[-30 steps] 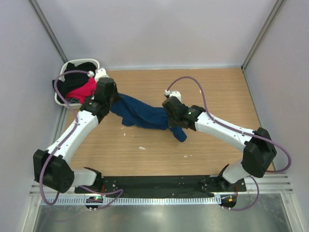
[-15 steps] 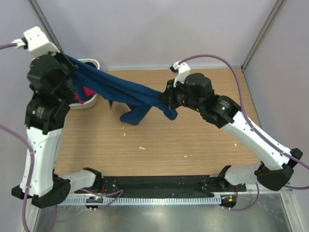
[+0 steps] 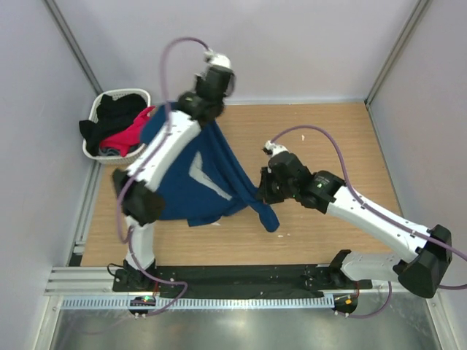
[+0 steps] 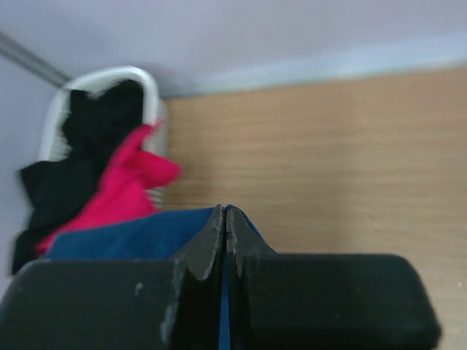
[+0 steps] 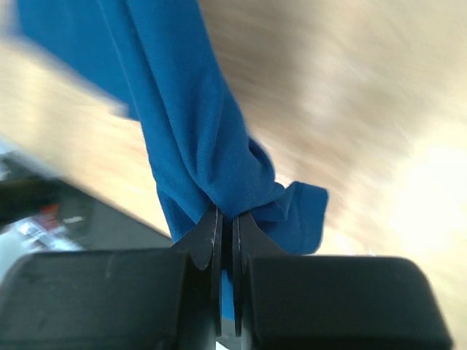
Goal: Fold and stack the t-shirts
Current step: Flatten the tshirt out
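A navy blue t-shirt (image 3: 191, 191) hangs in the air, stretched between both grippers, with a pale streak on its front. My left gripper (image 3: 209, 120) is raised high near the back of the table and is shut on the shirt's upper edge; blue fabric (image 4: 146, 235) shows between its closed jaws (image 4: 226, 213). My right gripper (image 3: 260, 191) is lower, over the table's middle, shut on a bunched edge of the same shirt (image 5: 197, 138), its jaws (image 5: 226, 217) pinching cloth. A sleeve (image 3: 268, 216) dangles below it. A pink t-shirt (image 3: 130, 133) and a black t-shirt (image 3: 115, 111) lie in the basket.
The white woven basket (image 3: 91, 152) stands at the table's back left corner; it also shows in the left wrist view (image 4: 109, 74). The wooden tabletop (image 3: 328, 146) is walled at the back and both sides. A black rail (image 3: 241, 277) runs along the near edge.
My left arm has swung from high at the far left toward the back centre, carrying the shirt's edge. My right gripper has dropped lower and nearer. The shirt now hangs open.
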`<act>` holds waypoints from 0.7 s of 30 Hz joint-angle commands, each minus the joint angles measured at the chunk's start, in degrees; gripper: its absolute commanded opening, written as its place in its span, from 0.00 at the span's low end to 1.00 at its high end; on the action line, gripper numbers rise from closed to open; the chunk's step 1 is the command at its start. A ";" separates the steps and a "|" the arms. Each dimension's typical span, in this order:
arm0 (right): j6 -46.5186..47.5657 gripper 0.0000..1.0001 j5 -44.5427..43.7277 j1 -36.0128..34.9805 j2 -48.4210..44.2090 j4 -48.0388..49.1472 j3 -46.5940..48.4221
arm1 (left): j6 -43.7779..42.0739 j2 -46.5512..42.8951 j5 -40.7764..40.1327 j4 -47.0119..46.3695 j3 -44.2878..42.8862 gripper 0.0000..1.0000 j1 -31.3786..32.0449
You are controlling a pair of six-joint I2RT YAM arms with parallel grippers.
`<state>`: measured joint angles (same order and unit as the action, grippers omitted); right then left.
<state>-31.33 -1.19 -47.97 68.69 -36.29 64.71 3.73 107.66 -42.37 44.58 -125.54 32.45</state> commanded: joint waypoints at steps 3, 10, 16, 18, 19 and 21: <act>-11.20 0.01 -10.93 8.73 -4.78 -13.88 -9.50 | 4.88 18.26 10.09 -0.63 -8.39 0.00 8.24; -10.25 0.43 -9.53 15.62 -9.01 -12.83 -16.03 | 11.21 29.64 17.23 0.95 -23.28 0.80 9.65; -2.71 0.91 -14.09 15.53 -7.96 -15.47 -3.91 | 13.76 7.43 9.51 2.34 -1.50 1.00 9.48; -0.58 0.95 -16.38 15.53 -4.20 -15.74 3.01 | 17.25 1.36 8.89 3.67 5.79 1.00 9.30; 0.91 0.95 -18.30 15.53 -2.43 -15.56 5.06 | 18.93 -5.55 8.88 4.28 14.01 1.00 9.13; 4.42 0.95 -19.72 15.53 0.99 -11.89 7.88 | 24.37 -12.52 8.97 4.90 24.32 1.00 7.55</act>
<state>-33.28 -15.66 -32.49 65.98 -51.99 67.83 19.70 105.03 -30.44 46.63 -111.94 41.67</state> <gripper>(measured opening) 0.952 0.994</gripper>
